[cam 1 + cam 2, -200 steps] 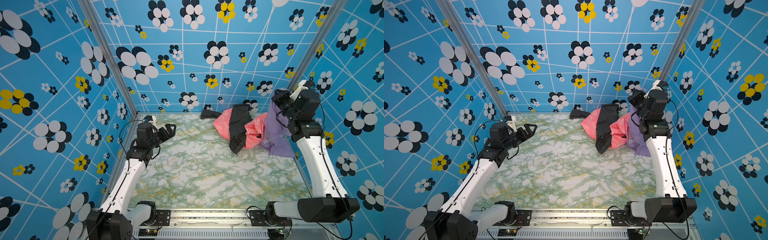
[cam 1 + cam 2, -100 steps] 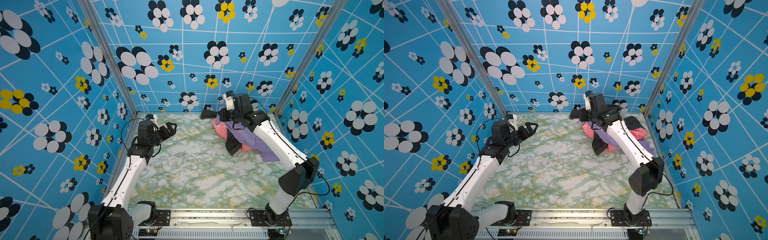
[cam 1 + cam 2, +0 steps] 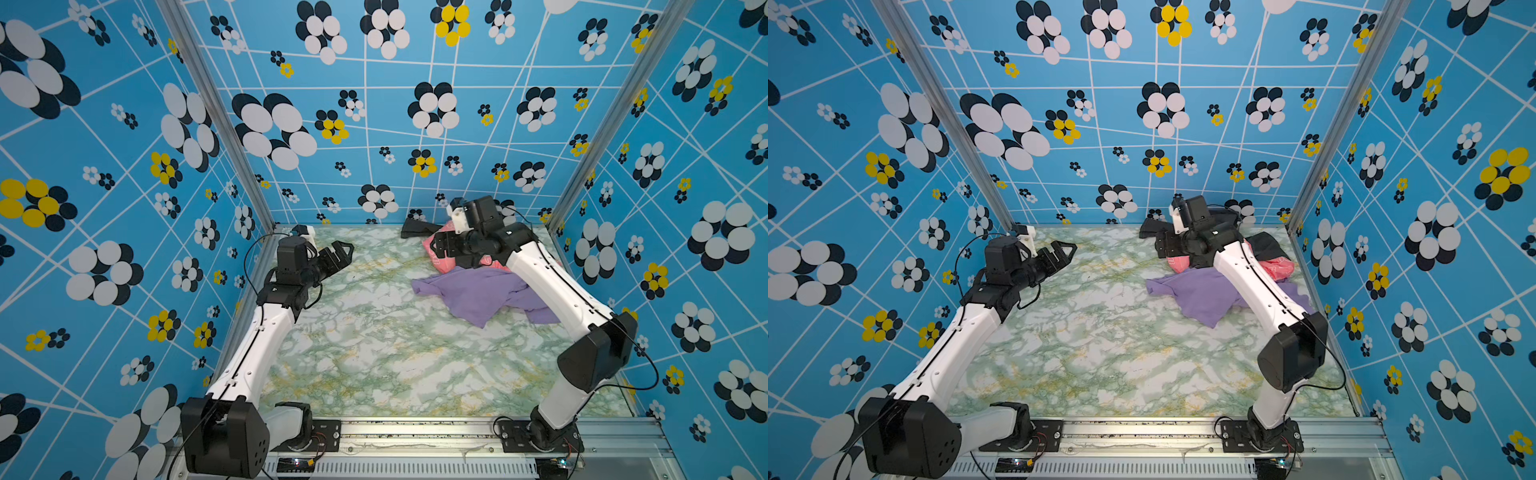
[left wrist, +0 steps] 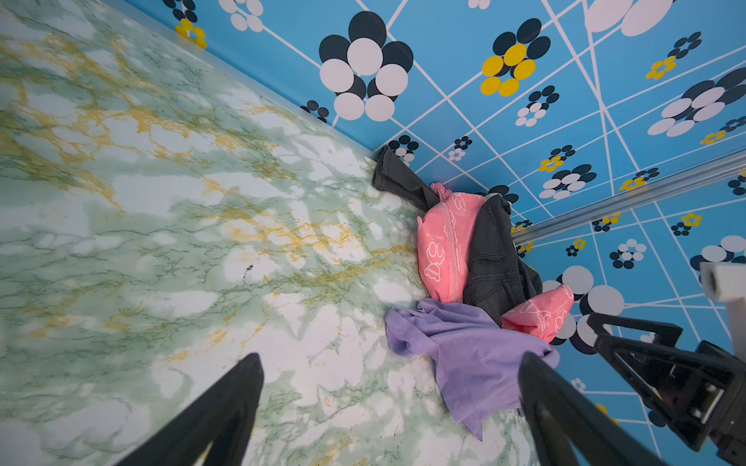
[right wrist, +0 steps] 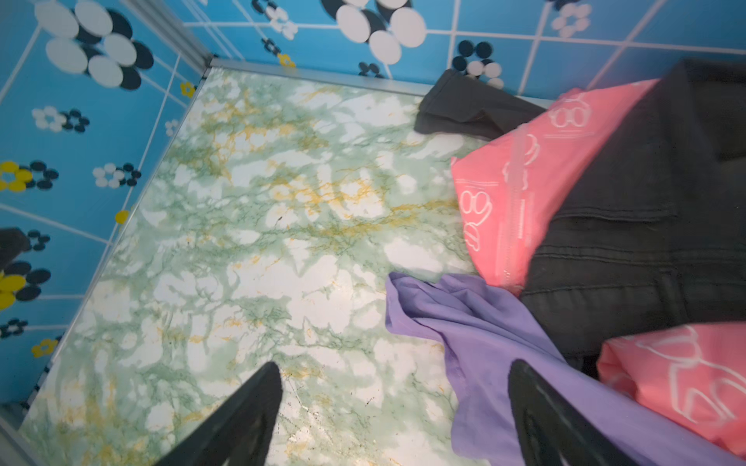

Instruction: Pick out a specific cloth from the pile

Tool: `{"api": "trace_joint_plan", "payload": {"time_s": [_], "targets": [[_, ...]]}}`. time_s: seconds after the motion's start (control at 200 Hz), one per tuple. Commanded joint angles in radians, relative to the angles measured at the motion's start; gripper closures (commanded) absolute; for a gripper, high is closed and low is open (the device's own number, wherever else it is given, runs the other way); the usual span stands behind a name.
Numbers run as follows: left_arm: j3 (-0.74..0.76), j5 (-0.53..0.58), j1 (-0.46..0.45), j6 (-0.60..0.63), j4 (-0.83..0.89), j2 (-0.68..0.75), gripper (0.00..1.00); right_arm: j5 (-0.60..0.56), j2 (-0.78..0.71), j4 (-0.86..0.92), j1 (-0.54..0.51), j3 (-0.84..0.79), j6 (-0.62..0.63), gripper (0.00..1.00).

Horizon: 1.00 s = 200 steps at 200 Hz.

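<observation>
Purple shirt (image 3: 478,293) lies just right of centre, touching the pile (image 4: 444,250); right claw (image 5: 393,365) and left claw (image 4: 389,357) gape wide, empty.

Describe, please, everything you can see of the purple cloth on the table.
The purple cloth is a plain lavender garment of thin, soft-looking fabric, with a hemmed edge; no print shows. It lies crumpled and partly spread on the marbled table, its far edge against the pink garment and the dark garment. The right arm crosses above it.
</observation>
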<state>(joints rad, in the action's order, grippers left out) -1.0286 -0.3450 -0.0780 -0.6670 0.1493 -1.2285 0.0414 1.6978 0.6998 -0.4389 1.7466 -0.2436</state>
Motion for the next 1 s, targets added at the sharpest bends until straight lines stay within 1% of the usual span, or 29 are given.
{"api": "trace_joint_plan", "payload": {"time_s": [0.0, 0.075, 0.19, 0.27, 0.28, 0.3, 0.41, 0.535, 0.675, 0.835, 0.994], "targets": [[-0.032, -0.02, 0.009, -0.007, -0.033, -0.014, 0.0, -0.058, -0.148, -0.146, 0.115, -0.167, -0.161, 0.11], [-0.028, -0.023, 0.009, -0.015, -0.041, -0.02, 0.0, -0.113, -0.24, -0.213, 0.176, -0.299, -0.236, 0.12], [-0.022, -0.027, 0.007, -0.028, -0.052, -0.023, 0.01, -0.175, -0.346, -0.248, 0.261, -0.461, -0.358, 0.14], [-0.018, -0.025, 0.006, -0.031, -0.055, -0.025, 0.01, -0.184, -0.4, -0.259, 0.314, -0.569, -0.46, 0.16], [-0.017, -0.025, 0.006, -0.032, -0.056, -0.025, 0.01, -0.184, -0.406, -0.261, 0.344, -0.581, -0.472, 0.16], [-0.016, -0.025, 0.007, -0.032, -0.057, -0.025, 0.01, -0.182, -0.417, -0.265, 0.363, -0.608, -0.495, 0.16], [-0.012, -0.025, 0.004, -0.041, -0.059, -0.023, 0.01, -0.161, -0.456, -0.287, 0.435, -0.726, -0.606, 0.21], [-0.006, -0.025, 0.003, -0.042, -0.049, -0.011, 0.01, -0.105, -0.45, -0.303, 0.493, -0.811, -0.688, 0.29], [0.013, -0.013, 0.002, -0.042, -0.038, 0.017, 0.01, -0.091, -0.416, -0.276, 0.527, -0.849, -0.748, 0.4], [0.033, -0.006, 0.003, -0.042, -0.019, 0.049, 0.01, -0.051, -0.377, -0.39, 0.546, -0.9, -0.81, 0.45], [0.047, 0.002, 0.003, -0.042, -0.005, 0.075, 0.01, -0.001, -0.295, -0.464, 0.551, -0.882, -0.826, 0.5]]}}
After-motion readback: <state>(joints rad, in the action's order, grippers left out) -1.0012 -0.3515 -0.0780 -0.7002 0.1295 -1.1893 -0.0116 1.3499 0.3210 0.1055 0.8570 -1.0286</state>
